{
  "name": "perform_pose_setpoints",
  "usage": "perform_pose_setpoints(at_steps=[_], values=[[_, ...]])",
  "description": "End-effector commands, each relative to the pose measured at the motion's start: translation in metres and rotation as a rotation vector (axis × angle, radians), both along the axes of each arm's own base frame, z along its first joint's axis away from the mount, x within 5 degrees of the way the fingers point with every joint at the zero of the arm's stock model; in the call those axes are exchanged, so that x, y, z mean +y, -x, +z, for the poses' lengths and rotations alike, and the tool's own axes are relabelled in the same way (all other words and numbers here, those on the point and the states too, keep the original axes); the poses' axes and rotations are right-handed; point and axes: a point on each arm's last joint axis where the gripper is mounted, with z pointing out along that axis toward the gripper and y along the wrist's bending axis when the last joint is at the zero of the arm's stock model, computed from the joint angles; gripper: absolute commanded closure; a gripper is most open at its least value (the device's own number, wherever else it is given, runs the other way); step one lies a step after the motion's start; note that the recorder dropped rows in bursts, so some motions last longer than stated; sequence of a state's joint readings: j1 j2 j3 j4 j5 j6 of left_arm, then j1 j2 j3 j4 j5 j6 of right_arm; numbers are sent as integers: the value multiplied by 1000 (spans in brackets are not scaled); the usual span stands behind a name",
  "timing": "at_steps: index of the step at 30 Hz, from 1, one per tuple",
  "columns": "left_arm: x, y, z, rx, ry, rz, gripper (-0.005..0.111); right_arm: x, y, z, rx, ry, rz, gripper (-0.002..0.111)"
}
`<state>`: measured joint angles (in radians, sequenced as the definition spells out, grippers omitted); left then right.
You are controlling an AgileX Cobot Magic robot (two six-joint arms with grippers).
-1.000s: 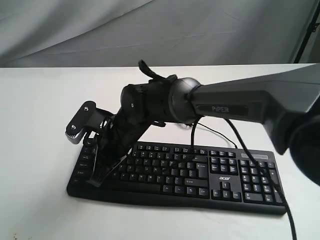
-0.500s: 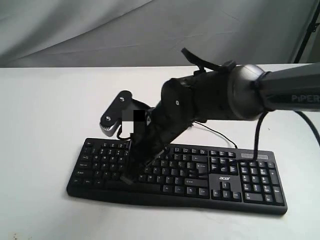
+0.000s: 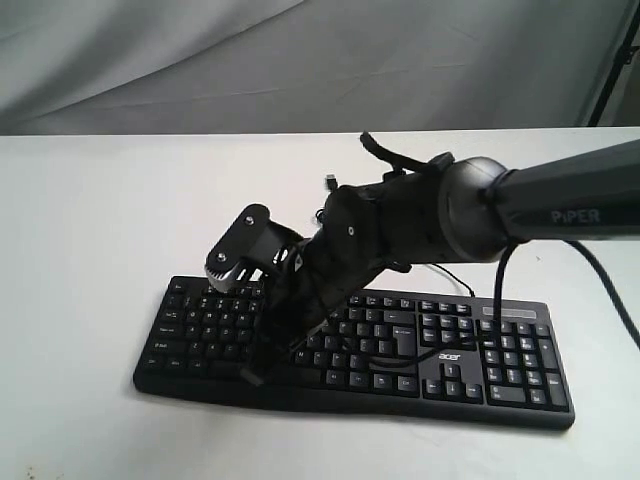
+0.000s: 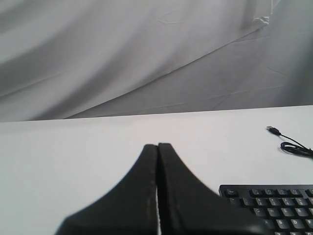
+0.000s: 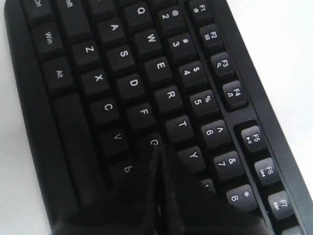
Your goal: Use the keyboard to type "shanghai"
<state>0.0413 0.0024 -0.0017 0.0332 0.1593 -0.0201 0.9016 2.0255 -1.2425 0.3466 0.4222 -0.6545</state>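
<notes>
Your right hand (image 5: 157,155), fingers closed, is pointing at the black G key (image 5: 153,142) of the wide, flat black keyboard (image 3: 470,352) lying on the white counter (image 3: 80,250), so any sideways drift is risking a neighbouring key.

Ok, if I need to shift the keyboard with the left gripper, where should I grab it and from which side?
Probably the left short end of the keyboard, coming in low from the left. It lies flat and wide, its rim looks thin there, and the right gripper occupies the middle. The left gripper is shut, so open it first.
</notes>
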Motion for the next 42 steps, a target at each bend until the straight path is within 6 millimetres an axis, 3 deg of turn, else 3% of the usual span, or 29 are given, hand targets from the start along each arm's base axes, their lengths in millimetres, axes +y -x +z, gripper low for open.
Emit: perform_pose_setpoints(at_steps=[1,13,23,28,30,36,39,42], values=[[0,0,0,-7,2,-6,107,0,-2,-2,-5,-8,-3,108],[0,0,0,-7,2,-6,107,0,-2,-2,-3,-5,-2,108],[0,0,0,-7,2,-6,107,0,-1,-16,23,20,-4,108],[0,0,0,-7,2,-6,107,5,-5,20,-33,-35,17,108],[0,0,0,-7,2,-6,107,15,-12,31,-40,-50,33,108],[0,0,0,-7,2,-6,107,82,-23,15,-1,-41,145,108],[0,0,0,-7,2,-6,107,96,-19,7,21,-33,174,108],[0,0,0,-7,2,-6,107,98,-18,8,20,-36,179,108]])
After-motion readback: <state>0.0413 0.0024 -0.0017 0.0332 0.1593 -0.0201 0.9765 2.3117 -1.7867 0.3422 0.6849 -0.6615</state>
